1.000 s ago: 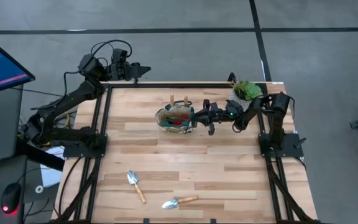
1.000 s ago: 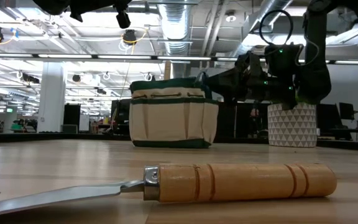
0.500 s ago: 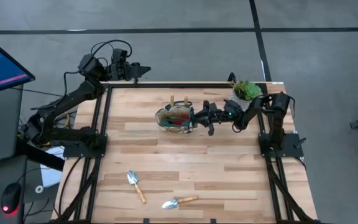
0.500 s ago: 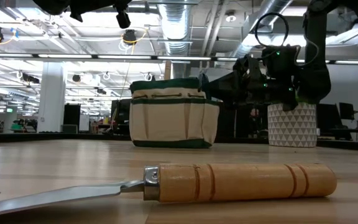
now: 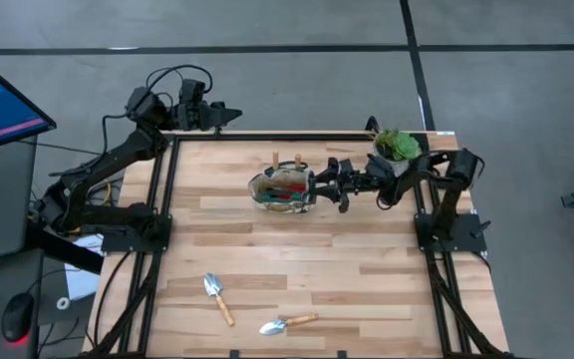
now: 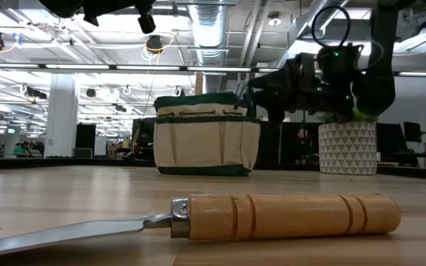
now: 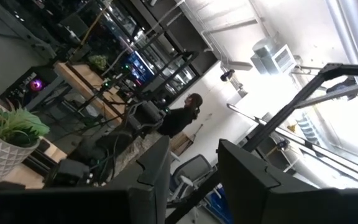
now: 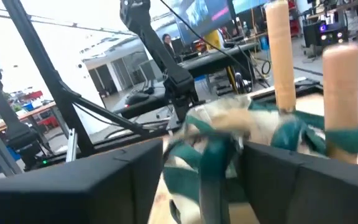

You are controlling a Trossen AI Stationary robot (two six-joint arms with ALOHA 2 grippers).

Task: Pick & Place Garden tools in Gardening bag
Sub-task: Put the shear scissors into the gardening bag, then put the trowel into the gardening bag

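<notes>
The beige gardening bag (image 5: 281, 189) with green trim stands upright at the table's far middle. Two wooden tool handles (image 8: 278, 56) stick up out of its mouth, and something red (image 5: 285, 196) lies inside. My right gripper (image 5: 316, 185) is open at the bag's right rim. Its fingers stand on either side of a green bag handle (image 8: 207, 163); I cannot tell whether they touch it. Two trowels (image 5: 217, 297) (image 5: 287, 323) lie flat near the front edge. My left gripper (image 5: 229, 115) is open and empty beyond the far left corner.
A green plant in a white pot (image 5: 395, 150) stands at the far right corner, close behind my right arm. In the low view one trowel's wooden handle (image 6: 287, 216) lies right in front of the camera. Bare wood lies between the bag and the trowels.
My right gripper has risen a little at the bag's right end. The bag stays where it stood.
</notes>
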